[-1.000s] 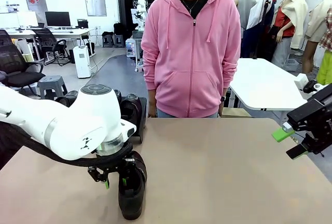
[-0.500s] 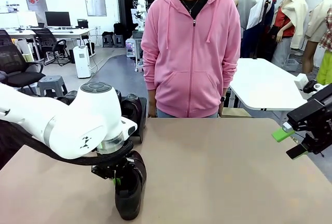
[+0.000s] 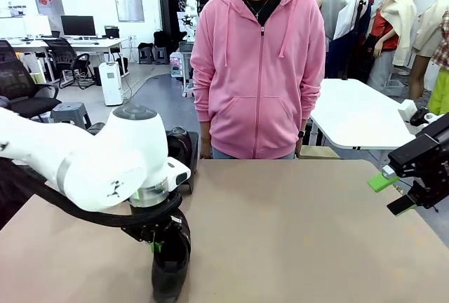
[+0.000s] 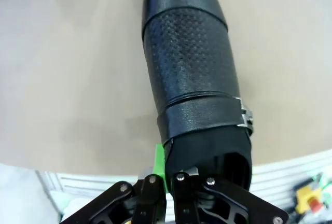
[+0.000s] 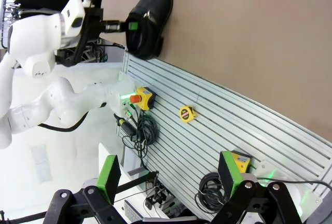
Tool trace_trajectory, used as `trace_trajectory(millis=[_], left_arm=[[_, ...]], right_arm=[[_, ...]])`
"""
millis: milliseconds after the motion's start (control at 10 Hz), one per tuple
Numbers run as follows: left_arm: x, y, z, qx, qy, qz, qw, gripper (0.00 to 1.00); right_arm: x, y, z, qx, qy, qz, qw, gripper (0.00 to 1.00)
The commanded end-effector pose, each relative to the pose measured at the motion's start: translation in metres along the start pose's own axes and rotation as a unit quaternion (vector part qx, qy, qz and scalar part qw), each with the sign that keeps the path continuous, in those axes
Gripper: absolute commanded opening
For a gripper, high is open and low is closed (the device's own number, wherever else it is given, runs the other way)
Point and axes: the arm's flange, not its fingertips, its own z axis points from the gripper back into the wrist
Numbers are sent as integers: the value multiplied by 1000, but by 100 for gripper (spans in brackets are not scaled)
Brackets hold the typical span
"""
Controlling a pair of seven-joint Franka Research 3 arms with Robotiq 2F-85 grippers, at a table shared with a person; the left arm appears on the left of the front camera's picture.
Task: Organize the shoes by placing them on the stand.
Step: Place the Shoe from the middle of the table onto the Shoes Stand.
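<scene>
A broad, matte tan tabletop point(image 3: 295, 233) is seen stretching from the robot's side to a person in a pink hooded top point(image 3: 258, 71) standing at its far edge, arms hanging down. Near the front-left of this surface, a black glossy shoe point(image 3: 170, 261) is gripped at its heel collar by the left end effector point(image 3: 156, 245), its fingers closed on the rim; in the left wrist view the shoe point(image 4: 194, 79) is shown from above, toe pointing away, with a perforated vamp and a strap with a metal buckle, and a green pad point(image 4: 160, 167) is pressed against the collar. Whether the sole rests on the tabletop cannot be told. The stand point(image 3: 191, 166) is set at the far-left edge, partly hidden behind the white arm, with another shoe point(image 3: 177, 147) resting on it. The right end effector point(image 3: 391, 192) is held above the right edge of the tabletop, its fingers spread apart and holding nothing. In the room behind, a white table point(image 3: 358, 113), office chairs, desks with monitors and a grey floor are visible. In the right wrist view, a ribbed metal panel point(image 5: 218, 125) carrying a yellow tape measure point(image 5: 186, 113) and coiled cables is seen below the tabletop's edge.
</scene>
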Motion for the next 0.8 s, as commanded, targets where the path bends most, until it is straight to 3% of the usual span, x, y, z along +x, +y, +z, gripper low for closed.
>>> trace_trajectory(millis=[0,100,300,500,600,700], left_arm=[[-25,44,67,12,-16,-69,997,0],[-37,72,89,16,-14,-78,997,0],[-52,143,123,37,-98,-10,994,0],[-52,204,138,49,-147,36,987,0],[-50,219,142,43,-159,53,985,0],[-47,221,147,28,-170,125,977,0]], right_arm=[[2,0,2,12,-3,14,1000,100],[2,0,2,12,-3,14,1000,100],[2,0,2,12,-3,14,1000,100],[2,0,2,12,-3,14,1000,100],[2,0,2,12,-3,14,1000,100],[2,0,2,12,-3,14,1000,100]])
